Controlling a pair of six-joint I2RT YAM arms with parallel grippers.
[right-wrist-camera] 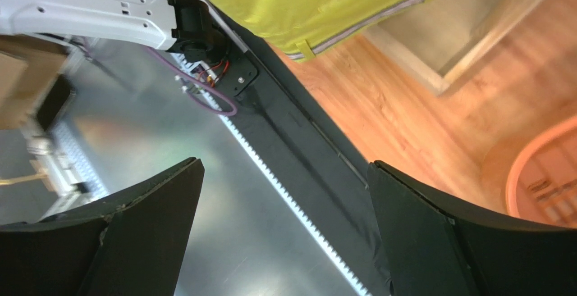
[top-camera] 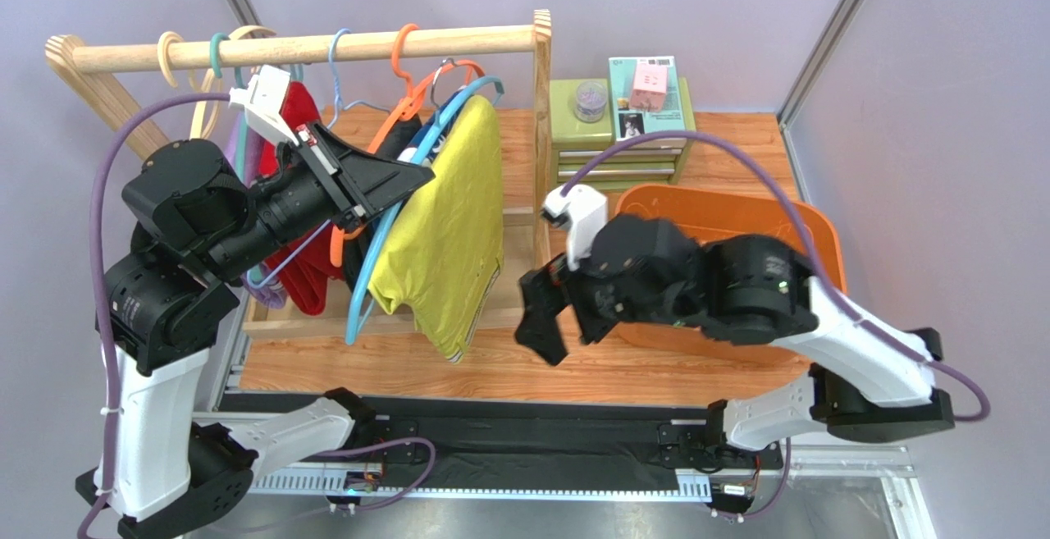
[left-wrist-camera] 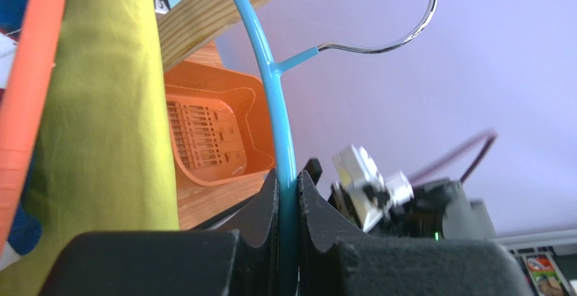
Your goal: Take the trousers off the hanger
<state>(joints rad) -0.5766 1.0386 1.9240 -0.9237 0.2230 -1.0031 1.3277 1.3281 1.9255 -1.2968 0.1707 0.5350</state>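
Note:
Yellow-green trousers (top-camera: 450, 231) with a striped cuff (right-wrist-camera: 359, 22) hang over a blue hanger (top-camera: 370, 271) that leans out from the wooden rack. My left gripper (top-camera: 413, 176) is shut on that hanger's blue rim (left-wrist-camera: 274, 100), the rim pinched between the jaws of the left gripper (left-wrist-camera: 288, 181). The yellow-green cloth (left-wrist-camera: 101, 140) hangs just right of it. Navy blue cloth (left-wrist-camera: 12, 5) shows at the edge behind an orange hanger (left-wrist-camera: 34, 73). My right gripper (top-camera: 542, 318) stands wide open and empty, right of the trousers' lower hem and apart from it. The right gripper (right-wrist-camera: 284, 167) looks down at the table's edge.
The wooden rail (top-camera: 370, 47) carries several more hangers, and a red garment (top-camera: 302, 256) hangs behind my left arm. An orange basket (top-camera: 715, 204) lies under my right arm. A stack of green boxes (top-camera: 622, 133) stands at the back, beside the rack's post (top-camera: 542, 96).

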